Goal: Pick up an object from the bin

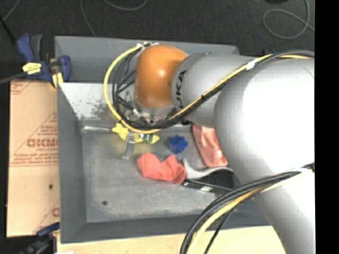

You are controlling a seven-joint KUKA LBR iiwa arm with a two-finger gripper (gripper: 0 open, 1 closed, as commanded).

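Observation:
My gripper [127, 151] hangs below the orange wrist cover, low over the bin's floor at the back left. A small yellow thing with blue bits [139, 137] lies right beside it, partly hidden under the wrist. A crumpled red soft thing [160, 168] rests on the floor just to the gripper's right and slightly nearer. A small blue block [178, 143] sits a little further right.
A pink soft thing [206, 144] lies against the right side, half covered by the arm. A black and white object [205, 181] pokes out from under the arm near the red thing. The arm covers the bin's right half.

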